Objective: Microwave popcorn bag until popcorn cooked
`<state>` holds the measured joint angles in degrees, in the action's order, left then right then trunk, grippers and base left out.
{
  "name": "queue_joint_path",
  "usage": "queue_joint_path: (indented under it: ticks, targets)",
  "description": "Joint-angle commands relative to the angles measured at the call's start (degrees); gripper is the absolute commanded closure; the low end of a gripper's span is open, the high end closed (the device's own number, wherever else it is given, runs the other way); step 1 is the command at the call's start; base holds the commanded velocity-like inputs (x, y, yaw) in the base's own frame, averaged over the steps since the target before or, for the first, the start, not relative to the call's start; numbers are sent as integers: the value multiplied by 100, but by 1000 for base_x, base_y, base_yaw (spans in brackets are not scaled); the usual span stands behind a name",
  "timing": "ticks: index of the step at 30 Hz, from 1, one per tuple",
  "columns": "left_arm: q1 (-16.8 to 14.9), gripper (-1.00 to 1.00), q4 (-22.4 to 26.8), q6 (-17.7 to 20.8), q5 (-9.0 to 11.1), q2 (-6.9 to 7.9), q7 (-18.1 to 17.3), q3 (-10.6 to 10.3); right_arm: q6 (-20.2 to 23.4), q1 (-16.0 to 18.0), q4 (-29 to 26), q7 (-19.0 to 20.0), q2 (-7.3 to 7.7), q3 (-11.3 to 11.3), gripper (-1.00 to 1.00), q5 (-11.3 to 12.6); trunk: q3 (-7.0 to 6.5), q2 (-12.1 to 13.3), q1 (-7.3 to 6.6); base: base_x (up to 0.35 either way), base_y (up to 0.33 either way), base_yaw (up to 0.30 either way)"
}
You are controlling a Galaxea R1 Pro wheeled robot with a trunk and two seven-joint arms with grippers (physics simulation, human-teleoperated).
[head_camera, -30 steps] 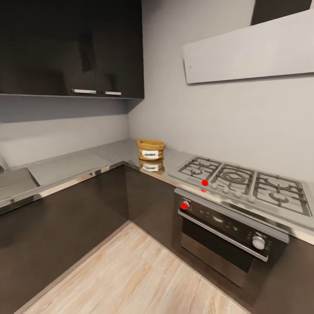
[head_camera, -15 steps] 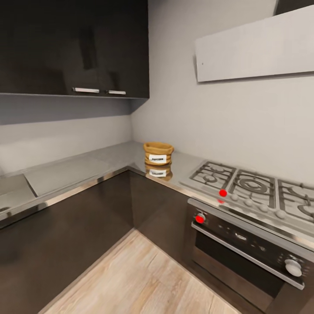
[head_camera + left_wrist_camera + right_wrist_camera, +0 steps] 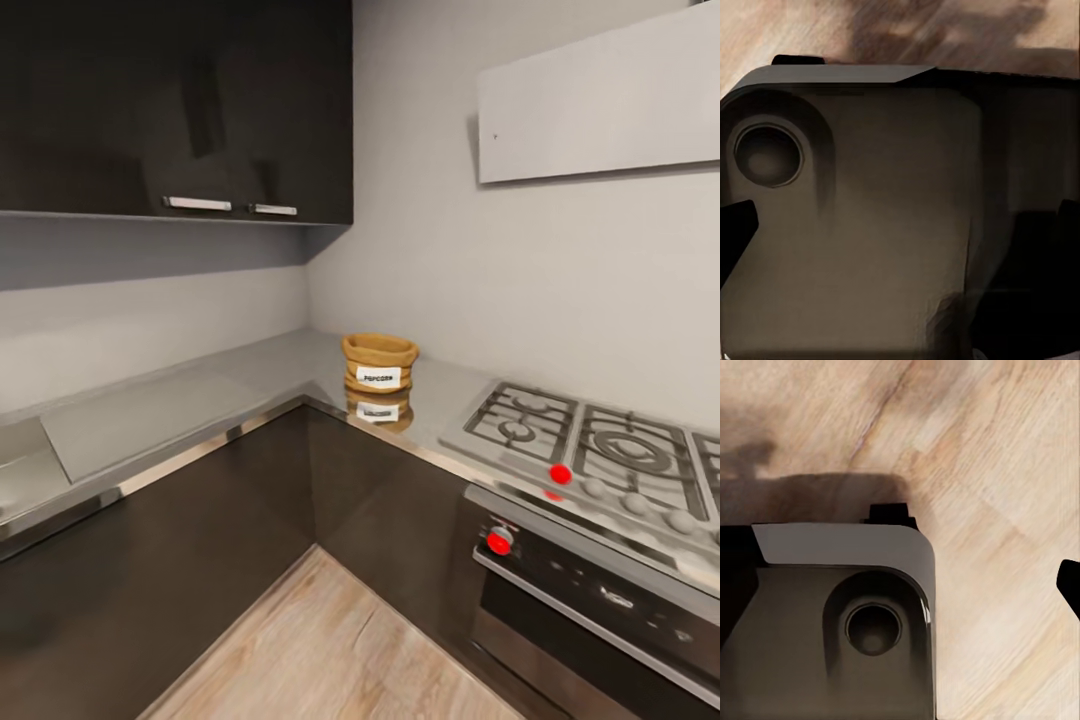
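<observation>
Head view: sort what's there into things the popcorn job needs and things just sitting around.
For the job:
- popcorn bag, upright in the corner
- countertop under it

Just there:
- gas hob, beside the bag
- oven below the hob
- upper cabinets
- hood
- wood floor

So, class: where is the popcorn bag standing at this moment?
In the head view, the popcorn bag stands upright on the countertop in the corner, left of the gas hob, below the dark wall cabinets.
</observation>
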<state>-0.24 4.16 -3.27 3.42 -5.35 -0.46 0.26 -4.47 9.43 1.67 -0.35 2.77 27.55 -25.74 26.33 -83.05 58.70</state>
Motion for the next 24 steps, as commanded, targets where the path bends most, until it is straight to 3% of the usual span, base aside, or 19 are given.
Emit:
queue_joint_path:
  ticks: [1,24]
  targets:
    - [-2,-100,-3,-16,37,-1,-6,0,-33,6,18,-3,4,49,-100,-45,6,-3,3,312,133,0]
    - [-2,-100,-3,-16,36,-1,-5,-1,-45,6,18,-8,-5,49,-100,-45,6,-3,3,312,133,0]
